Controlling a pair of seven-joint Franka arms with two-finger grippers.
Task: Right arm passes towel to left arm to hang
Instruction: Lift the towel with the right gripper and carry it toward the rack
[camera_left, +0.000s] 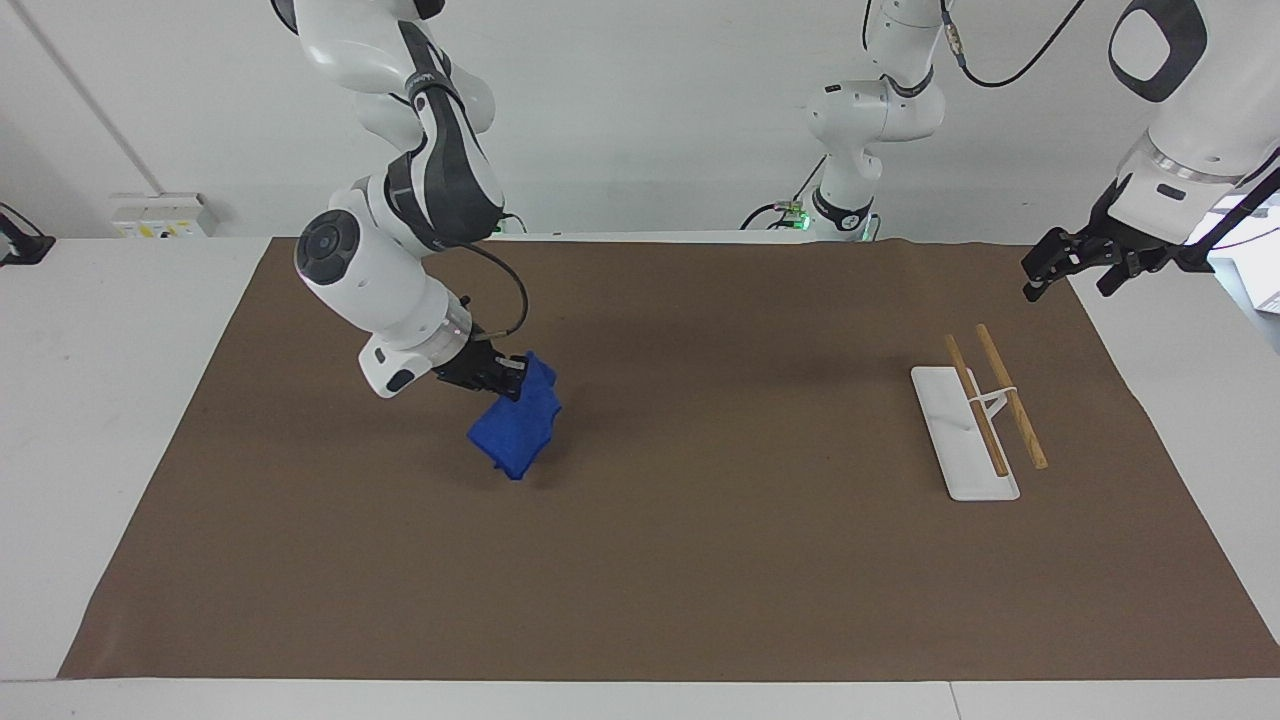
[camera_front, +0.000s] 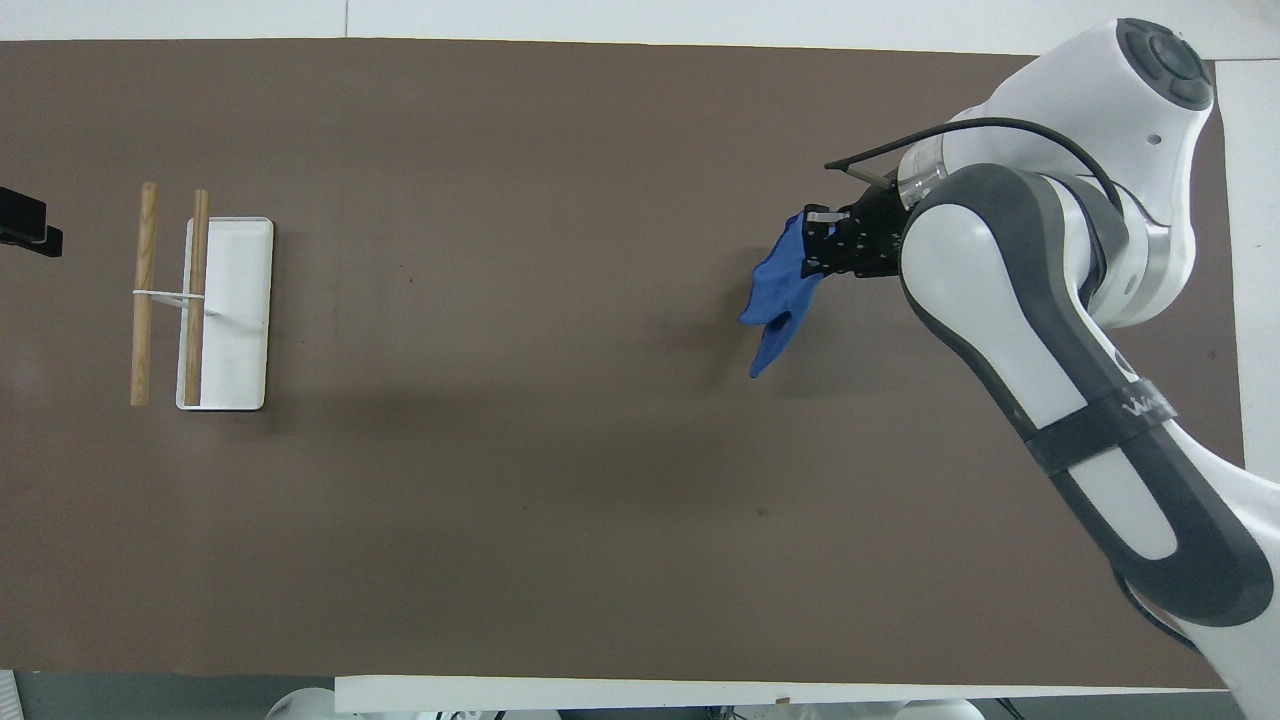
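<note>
Facing view, item one: the towel (camera_left: 515, 428), a royal-blue cloth, bunched and hanging in the air from the right gripper (camera_left: 505, 378). I log it as lifted off the brown mat (camera_left: 700, 560), over the part of the mat toward the right arm's end of the table; whether its lowest corner touches the mat I cannot tell. In the overhead view the towel (camera_front: 782, 290) trails down from the right gripper (camera_front: 815, 245) as a narrow crumpled fold.

Item two: the right gripper, black, clamped on the towel's upper edge, fingers pinched together on the cloth. The right arm (camera_left: 395, 270) reaches down from its base and angles toward the middle of the table.

Item three: the left gripper (camera_left: 1052, 262), black, held up in the air over the mat's edge at the left arm's end of the table. Its fingers stand wide open. The left arm (camera_left: 1195, 120) waits there.

Item four: the towel rack (camera_left: 975, 420), a white flat base with two wooden bars on a white bracket, standing on the mat near the left gripper and well apart from the towel. I see the rack (camera_front: 205, 300) bare of cloth from overhead.
</note>
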